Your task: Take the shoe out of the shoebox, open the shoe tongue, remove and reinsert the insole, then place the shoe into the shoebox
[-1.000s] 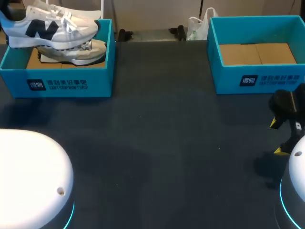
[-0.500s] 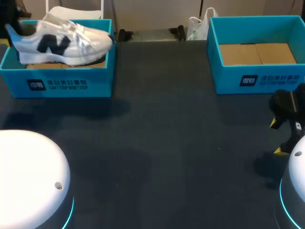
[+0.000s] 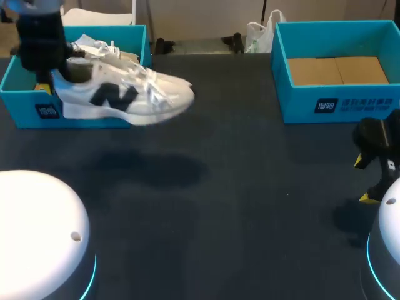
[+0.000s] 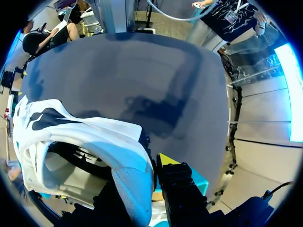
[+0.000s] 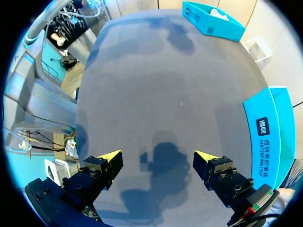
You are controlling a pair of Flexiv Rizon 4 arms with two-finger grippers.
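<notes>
At the far left of the table, we show the left gripper clamped on the heel of the shoe, a white trainer with a dark side emblem. The shoe hangs clear of the table, just in front of the left shoebox. Its toe points toward the table's middle and its sole is roughly level. Its shadow lies on the dark surface below, apart from the sole. From the left wrist view, the padded heel collar of the shoe sits between the fingers of the left gripper. One yellow-tipped finger presses the outside of the heel; the other is mostly hidden by the shoe.

We find the right gripper low at the table's right edge, near the front of the right shoebox, whose floor is lined with brown card. Seen from its own wrist, the right gripper has its fingers spread wide with nothing between them. Only bare table lies beneath it, and the right shoebox stands beside it.
</notes>
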